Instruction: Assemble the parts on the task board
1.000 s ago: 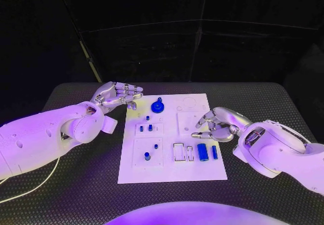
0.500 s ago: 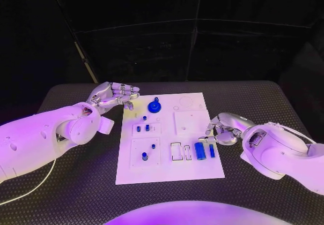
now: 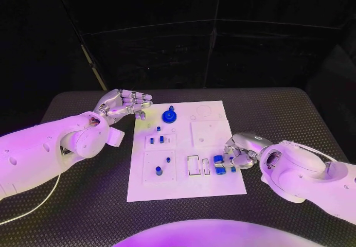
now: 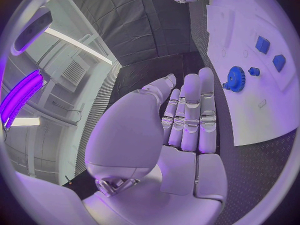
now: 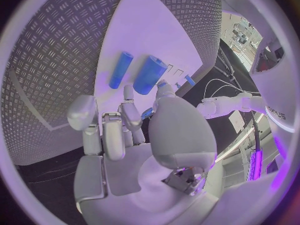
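Observation:
The white task board lies mid-table. A blue gear stands near its far edge, with small blue pieces and pegs on its left half. A thick blue cylinder and a thin one lie at the right edge. My right hand hovers right over them, fingers apart; in the right wrist view its fingertips reach the near end of the thick cylinder, beside the thin cylinder, and both cylinders lie flat. My left hand floats empty off the board's far left corner, facing the gear.
Two empty rectangular slots sit just left of the cylinders. A blank square panel and round holes occupy the board's far right. Black ribbed matting surrounds the board. A white cable trails at the near left.
My right hand has come nearer and down from the board's right middle onto the two blue cylinders. The left hand has stayed where it was.

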Robot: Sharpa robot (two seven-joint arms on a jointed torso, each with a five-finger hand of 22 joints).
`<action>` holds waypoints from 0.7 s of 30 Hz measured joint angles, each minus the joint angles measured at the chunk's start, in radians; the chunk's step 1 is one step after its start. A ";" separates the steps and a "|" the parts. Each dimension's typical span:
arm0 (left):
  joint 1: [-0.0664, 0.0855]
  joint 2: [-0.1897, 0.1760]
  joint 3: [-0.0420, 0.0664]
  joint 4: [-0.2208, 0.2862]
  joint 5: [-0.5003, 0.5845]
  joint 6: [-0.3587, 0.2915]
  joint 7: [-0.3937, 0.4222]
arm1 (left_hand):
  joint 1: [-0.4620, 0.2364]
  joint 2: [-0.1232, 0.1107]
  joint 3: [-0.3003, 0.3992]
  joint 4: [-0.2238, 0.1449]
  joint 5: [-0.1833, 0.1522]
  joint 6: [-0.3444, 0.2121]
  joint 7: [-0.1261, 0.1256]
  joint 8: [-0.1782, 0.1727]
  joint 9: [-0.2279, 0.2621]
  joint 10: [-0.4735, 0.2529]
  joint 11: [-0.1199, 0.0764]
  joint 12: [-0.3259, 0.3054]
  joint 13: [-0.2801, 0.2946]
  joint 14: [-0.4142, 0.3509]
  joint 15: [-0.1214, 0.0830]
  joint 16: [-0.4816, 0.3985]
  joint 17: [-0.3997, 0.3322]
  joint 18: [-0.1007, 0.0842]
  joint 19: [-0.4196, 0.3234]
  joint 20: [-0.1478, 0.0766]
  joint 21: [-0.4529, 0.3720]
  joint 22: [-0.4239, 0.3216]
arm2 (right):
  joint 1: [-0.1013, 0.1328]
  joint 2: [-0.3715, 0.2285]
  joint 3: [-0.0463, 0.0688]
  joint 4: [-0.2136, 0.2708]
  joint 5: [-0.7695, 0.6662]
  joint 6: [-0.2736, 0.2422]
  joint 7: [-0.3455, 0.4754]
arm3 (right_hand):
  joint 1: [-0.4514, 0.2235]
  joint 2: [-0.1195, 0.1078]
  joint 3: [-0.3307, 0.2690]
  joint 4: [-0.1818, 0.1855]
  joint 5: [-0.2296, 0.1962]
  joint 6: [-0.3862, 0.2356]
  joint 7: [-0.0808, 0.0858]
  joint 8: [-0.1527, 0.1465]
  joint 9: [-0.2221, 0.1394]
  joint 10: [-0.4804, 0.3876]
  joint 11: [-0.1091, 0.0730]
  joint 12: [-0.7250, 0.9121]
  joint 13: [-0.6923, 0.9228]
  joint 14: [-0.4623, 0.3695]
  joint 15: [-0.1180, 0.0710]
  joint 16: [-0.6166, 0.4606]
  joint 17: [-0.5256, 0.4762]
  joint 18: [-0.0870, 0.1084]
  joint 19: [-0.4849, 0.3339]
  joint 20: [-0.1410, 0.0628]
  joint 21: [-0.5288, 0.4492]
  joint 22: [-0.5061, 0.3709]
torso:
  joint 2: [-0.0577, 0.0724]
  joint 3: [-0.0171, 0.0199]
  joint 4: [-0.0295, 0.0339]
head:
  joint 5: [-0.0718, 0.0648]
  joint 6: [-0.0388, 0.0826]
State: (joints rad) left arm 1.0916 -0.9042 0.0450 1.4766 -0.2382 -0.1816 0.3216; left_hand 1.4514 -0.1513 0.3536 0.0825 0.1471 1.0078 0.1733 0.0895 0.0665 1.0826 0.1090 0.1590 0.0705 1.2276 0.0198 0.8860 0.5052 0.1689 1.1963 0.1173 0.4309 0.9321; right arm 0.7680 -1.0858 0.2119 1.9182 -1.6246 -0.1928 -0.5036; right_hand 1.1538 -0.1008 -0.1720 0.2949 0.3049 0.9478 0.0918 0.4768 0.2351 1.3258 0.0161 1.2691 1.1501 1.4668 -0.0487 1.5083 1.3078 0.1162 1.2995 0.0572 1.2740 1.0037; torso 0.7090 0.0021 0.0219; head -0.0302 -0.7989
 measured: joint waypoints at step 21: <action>0.000 0.001 0.000 -0.001 0.000 0.001 -0.001 | 0.000 0.000 0.000 0.000 0.000 0.000 0.000 0.000 0.000 0.000 0.000 0.000 0.000 0.000 0.000 0.000 0.000 0.000 0.000 0.000 0.000 0.000 | -0.025 0.048 0.008 -0.029 -0.029 0.009 0.000 | 0.039 0.047 0.011 -0.005 0.048 -0.022 -0.010 0.057 0.038 0.011 -0.011 0.012 0.032 -0.001 -0.006 0.000 0.000 0.000 -0.001 -0.001 0.000 -0.006 | 0.001 -0.0008 0.0011 | -0.002 -0.006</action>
State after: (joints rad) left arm 1.0916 -0.9033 0.0450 1.4755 -0.2382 -0.1806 0.3204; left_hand 1.4514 -0.1513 0.3536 0.0825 0.1471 1.0079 0.1732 0.0895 0.0664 1.0827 0.1090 0.1589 0.0705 1.2276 0.0198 0.8860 0.5054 0.1690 1.1963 0.1173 0.4310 0.9323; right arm 0.7430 -1.0373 0.2198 1.8887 -1.6532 -0.1842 -0.5033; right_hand 1.1927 -0.0542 -0.1607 0.2902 0.3525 0.9260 0.0813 0.5341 0.2728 1.3367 0.0050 1.2810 1.1820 1.4653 -0.0542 1.5083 1.3076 0.1163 1.2986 0.0564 1.2740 0.9976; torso 0.7096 0.0013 0.0229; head -0.0320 -0.8050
